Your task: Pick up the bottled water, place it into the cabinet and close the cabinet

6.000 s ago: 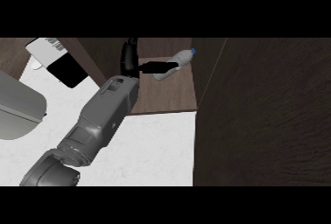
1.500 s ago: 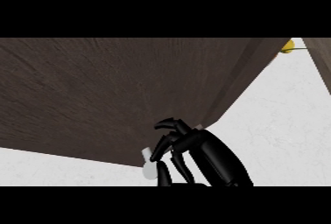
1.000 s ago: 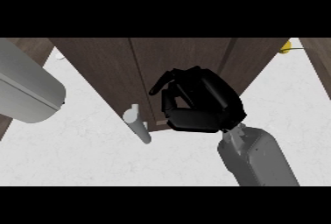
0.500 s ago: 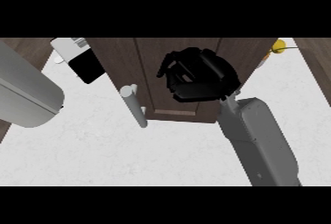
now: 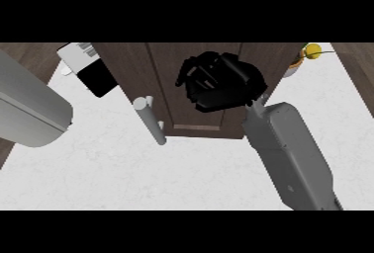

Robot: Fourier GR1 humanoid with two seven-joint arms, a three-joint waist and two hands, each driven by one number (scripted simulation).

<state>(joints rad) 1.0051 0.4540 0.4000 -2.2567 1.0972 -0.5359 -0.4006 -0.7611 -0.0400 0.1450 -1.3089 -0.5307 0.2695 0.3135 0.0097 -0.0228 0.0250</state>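
Looking down on a dark wood cabinet, apparently closed, though hard to judge from this angle. Against its front, right of the metal handle, the right robot hand, fingers curled in and holding nothing visible. Below the cabinet, white speckled desk. Left of the cabinet, a black-and-white box and a large grey rounded body; right of it, something yellow. No telling where the bottled water sits.
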